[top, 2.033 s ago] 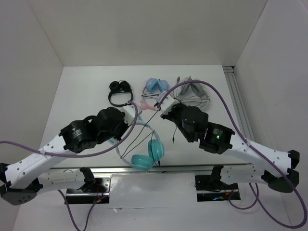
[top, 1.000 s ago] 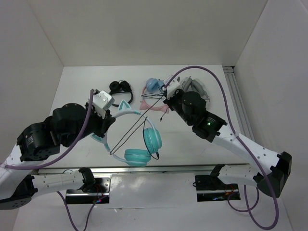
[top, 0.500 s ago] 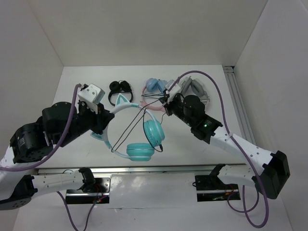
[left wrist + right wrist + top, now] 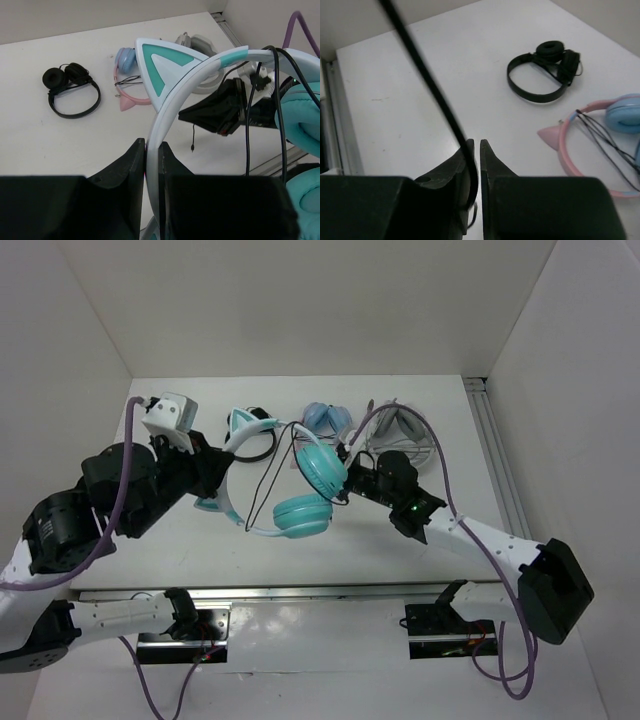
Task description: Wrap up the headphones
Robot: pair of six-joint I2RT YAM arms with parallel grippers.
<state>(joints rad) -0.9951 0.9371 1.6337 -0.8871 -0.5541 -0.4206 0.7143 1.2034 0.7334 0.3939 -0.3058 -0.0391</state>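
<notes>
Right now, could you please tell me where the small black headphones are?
In the left wrist view, the black headphones lie flat on the table, left of centre, just left of the pink cat-ear pair.

Teal headphones (image 4: 320,468) — pale blue-white headband (image 4: 162,112), black cable (image 4: 429,75), pink cat-ear pair (image 4: 549,136), black pair (image 4: 550,49)

My jaws look like matt black plastic. The headphones (image 4: 165,62) show a smooth, faintly glossy plastic headband and teal cups, possibly leatherette; their cable (image 4: 435,95) looks smooth. Behind the headphones, the counter (image 4: 30,135) is matt white.
</notes>
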